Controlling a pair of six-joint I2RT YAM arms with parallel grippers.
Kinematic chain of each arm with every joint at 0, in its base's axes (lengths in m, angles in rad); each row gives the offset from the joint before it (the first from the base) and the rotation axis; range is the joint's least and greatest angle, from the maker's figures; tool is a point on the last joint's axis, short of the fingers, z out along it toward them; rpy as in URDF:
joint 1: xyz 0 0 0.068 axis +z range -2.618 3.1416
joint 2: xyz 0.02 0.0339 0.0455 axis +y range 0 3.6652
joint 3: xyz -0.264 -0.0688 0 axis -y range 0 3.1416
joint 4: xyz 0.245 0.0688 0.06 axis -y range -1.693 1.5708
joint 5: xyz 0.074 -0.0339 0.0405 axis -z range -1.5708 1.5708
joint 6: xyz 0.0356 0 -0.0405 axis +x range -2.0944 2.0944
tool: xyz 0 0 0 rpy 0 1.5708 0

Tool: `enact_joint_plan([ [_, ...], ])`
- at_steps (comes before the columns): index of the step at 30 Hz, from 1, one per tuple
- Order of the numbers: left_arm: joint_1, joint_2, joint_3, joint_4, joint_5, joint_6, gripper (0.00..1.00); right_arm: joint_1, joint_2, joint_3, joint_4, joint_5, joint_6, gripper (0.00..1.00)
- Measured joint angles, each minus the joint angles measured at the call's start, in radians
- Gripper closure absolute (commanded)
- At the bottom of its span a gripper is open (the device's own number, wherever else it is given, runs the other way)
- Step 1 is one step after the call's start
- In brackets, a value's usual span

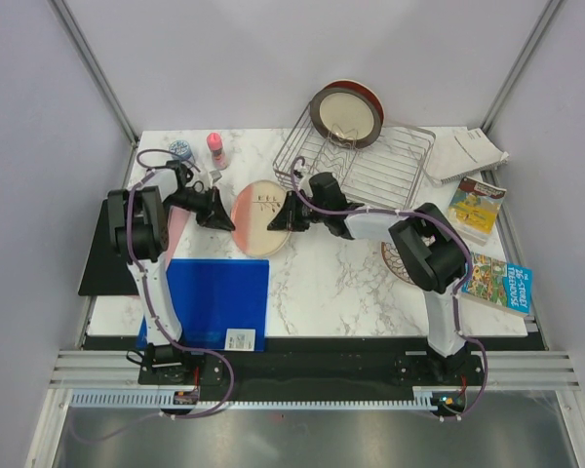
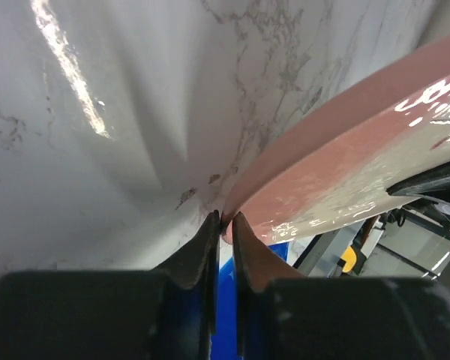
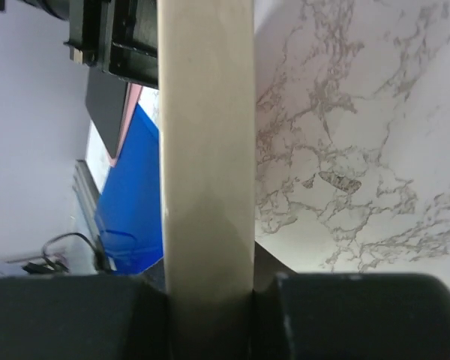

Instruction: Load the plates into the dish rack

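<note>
Right gripper point(image 3: 208, 292) pinches the round cream-pink twig-marked plate point(image 1: 258, 216), left gripper point(image 2: 223, 225) hold unclear; silver wire dish rack point(image 1: 400, 161) holds two, two remain.

Pink plate point(image 2: 345, 150) rim at tips of near-closed jaws, marble table point(image 2: 97, 187), blue mat point(image 2: 225, 322)

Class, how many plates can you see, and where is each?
4. Two stand in the dish rack: cream brown-rimmed plate, red-orange plate behind it. The twig-marked plate is held on edge mid-table. A patterned plate lies partly hidden under the right arm.
</note>
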Motion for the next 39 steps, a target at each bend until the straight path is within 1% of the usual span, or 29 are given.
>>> enact_joint_plan([
  [2, 0.0, -0.022, -0.009, 0.001, 0.002, -0.001, 0.63, 0.0, -0.013, 0.035, -0.061, -0.003, -0.073, 1.0],
  [3, -0.001, -0.045, -0.022, 0.002, 0.003, -0.003, 0.56, 0.0, -0.024, 0.055, -0.1, -0.004, -0.12, 1.0],
  [6, -0.004, -0.158, -0.087, 0.01, 0.004, 0.002, 0.5, -0.005, -0.071, 0.121, -0.246, -0.018, -0.269, 1.0],
  [8, -0.003, -0.256, -0.135, 0.023, 0.005, 0.012, 0.48, -0.015, -0.105, 0.174, -0.338, -0.029, -0.356, 1.0],
  [9, -0.001, -0.318, -0.163, 0.032, 0.005, 0.022, 0.46, -0.024, -0.123, 0.216, -0.401, -0.037, -0.416, 1.0],
  [11, 0.007, -0.452, -0.223, 0.065, 0.005, 0.045, 0.44, -0.051, -0.152, 0.312, -0.51, -0.04, -0.536, 1.0],
  [12, 0.01, -0.512, -0.249, 0.08, 0.005, 0.053, 0.43, -0.072, -0.16, 0.388, -0.575, -0.037, -0.621, 1.0],
  [13, 0.015, -0.585, -0.28, 0.104, 0.005, 0.061, 0.39, -0.093, -0.164, 0.454, -0.611, -0.032, -0.697, 1.0],
  [14, 0.017, -0.628, -0.296, 0.12, 0.005, 0.063, 0.36, -0.115, -0.167, 0.521, -0.644, -0.022, -0.771, 1.0],
  [15, 0.018, -0.669, -0.311, 0.141, 0.003, 0.064, 0.36, -0.136, -0.168, 0.589, -0.676, -0.007, -0.843, 1.0],
  [17, 0.018, -0.716, -0.327, 0.179, -0.007, 0.063, 0.39, -0.169, -0.17, 0.688, -0.712, 0.024, -0.979, 1.0],
  [19, 0.017, -0.727, -0.336, 0.211, -0.031, 0.063, 0.5, -0.206, -0.173, 0.777, -0.743, 0.062, -1.131, 1.0],
  [20, 0.014, -0.725, -0.343, 0.228, -0.046, 0.062, 0.78, -0.222, -0.173, 0.809, -0.756, 0.079, -1.197, 1.0],
  [21, 0.014, -0.723, -0.355, 0.243, -0.06, 0.062, 0.91, -0.235, -0.173, 0.832, -0.771, 0.095, -1.257, 1.0],
  [22, 0.013, -0.721, -0.364, 0.247, -0.068, 0.054, 0.98, -0.244, -0.173, 0.844, -0.784, 0.106, -1.303, 1.0],
  [26, 0.011, -0.721, -0.422, 0.29, -0.079, 0.048, 0.98, -0.275, -0.139, 0.882, -0.843, 0.134, -1.489, 1.0],
  [30, -0.005, -0.722, -0.467, 0.309, -0.086, 0.039, 0.98, -0.296, -0.047, 0.93, -0.879, 0.153, -1.591, 1.0],
  [35, -0.027, -0.723, -0.492, 0.321, -0.089, 0.029, 0.98, -0.315, 0.064, 0.983, -0.922, 0.177, -1.655, 1.0],
  [39, -0.035, -0.725, -0.499, 0.327, -0.095, 0.016, 0.98, -0.324, 0.11, 1.013, -0.937, 0.195, -1.678, 1.0],
])
